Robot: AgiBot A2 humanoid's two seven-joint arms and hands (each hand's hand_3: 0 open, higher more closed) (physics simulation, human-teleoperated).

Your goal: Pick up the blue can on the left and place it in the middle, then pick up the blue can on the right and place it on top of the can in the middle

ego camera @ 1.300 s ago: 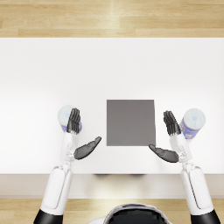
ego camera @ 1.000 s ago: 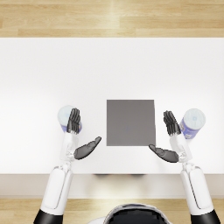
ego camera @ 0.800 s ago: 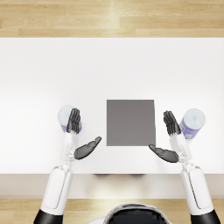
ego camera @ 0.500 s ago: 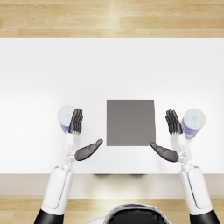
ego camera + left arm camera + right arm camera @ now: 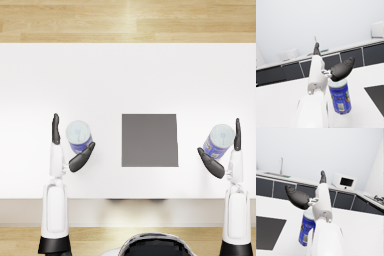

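Print on blue can (image 5: 339, 100): too small to read

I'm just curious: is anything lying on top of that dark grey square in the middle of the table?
Nothing shows on the dark grey square; its whole top is bare. The two blue cans stand off it, the left can and right can, each between the fingers of a hand. What is beneath the square cannot be seen.
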